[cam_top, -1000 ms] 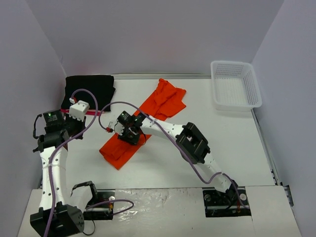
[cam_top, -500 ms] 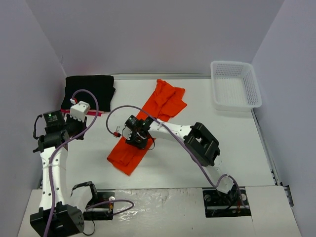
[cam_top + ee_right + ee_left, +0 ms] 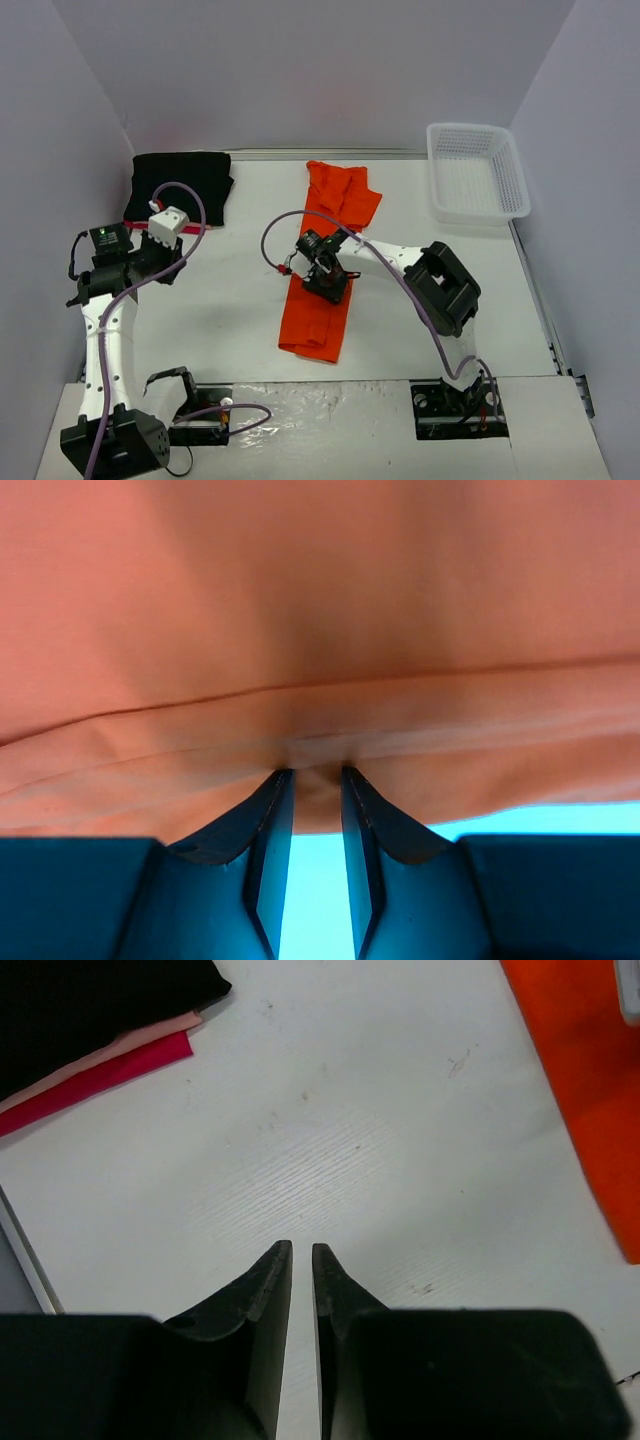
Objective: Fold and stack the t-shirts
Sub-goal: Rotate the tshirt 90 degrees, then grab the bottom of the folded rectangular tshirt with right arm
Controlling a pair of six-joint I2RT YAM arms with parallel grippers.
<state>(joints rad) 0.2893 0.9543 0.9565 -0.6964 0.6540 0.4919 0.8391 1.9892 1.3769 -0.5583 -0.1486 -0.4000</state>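
Orange t-shirt (image 3: 312, 320) swings rightward, now lying near-far; right pincer (image 3: 313, 772) clamps its fold, left pincer (image 3: 300, 1250) near-shut, empty; drag low, layers flat

At least three t-shirts (image 3: 315, 325) (image 3: 185, 180) (image 3: 191, 229); one basket (image 3: 466, 127)

White arms (image 3: 104, 340) with black joints carry looping purple cables (image 3: 298, 212).
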